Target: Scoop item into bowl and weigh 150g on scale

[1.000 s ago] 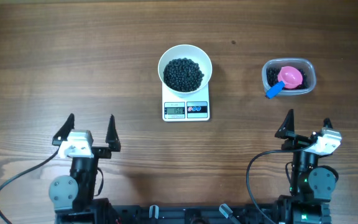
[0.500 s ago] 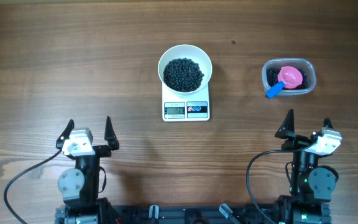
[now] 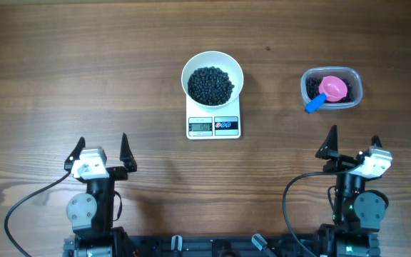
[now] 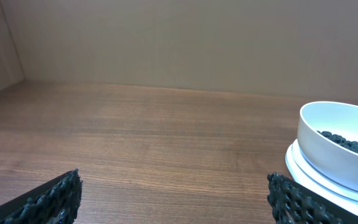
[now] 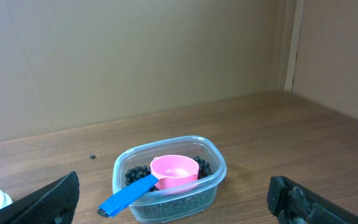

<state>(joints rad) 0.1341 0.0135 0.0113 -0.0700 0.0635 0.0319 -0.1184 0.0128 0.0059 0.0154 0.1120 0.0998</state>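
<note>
A white bowl (image 3: 212, 76) holding a pile of black beads (image 3: 210, 85) stands on the white scale (image 3: 214, 121) at the table's middle; its display is lit. The left wrist view shows the bowl (image 4: 337, 146) at its right edge. A clear tub (image 3: 332, 89) at the right holds more beads and a pink scoop (image 3: 332, 88) with a blue handle; the right wrist view shows the tub (image 5: 169, 179) straight ahead. My left gripper (image 3: 100, 150) is open near the front left, nothing between its fingers. My right gripper (image 3: 354, 141) is open at the front right, well short of the tub.
One stray black bead (image 3: 268, 48) lies on the wood behind the scale, also visible as a stray bead (image 5: 92, 157) in the right wrist view. Black cables (image 3: 27, 203) trail from both grippers back toward the front edge.
The left arm drew back slightly toward its base and turned a little during the first half second, then stayed still. The right arm, bowl, scale and tub have not moved.
</note>
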